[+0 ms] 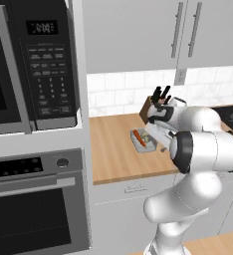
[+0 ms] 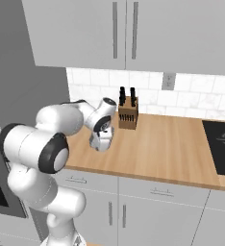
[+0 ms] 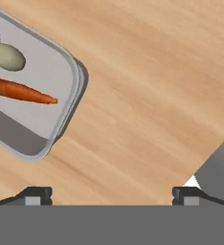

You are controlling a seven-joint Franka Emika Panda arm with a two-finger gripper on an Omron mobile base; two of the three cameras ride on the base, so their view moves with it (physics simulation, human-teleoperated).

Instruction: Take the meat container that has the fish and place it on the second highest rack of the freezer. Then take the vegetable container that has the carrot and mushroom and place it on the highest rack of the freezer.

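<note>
On the wooden counter point(image 2: 172, 144) — vegetable container point(image 3: 47, 86), knife block point(image 2: 128, 114).

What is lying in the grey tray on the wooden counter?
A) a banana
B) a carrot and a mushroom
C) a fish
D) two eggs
B: in the hand view the tray holds an orange carrot with a pale mushroom beside it, resting on the counter.
</note>
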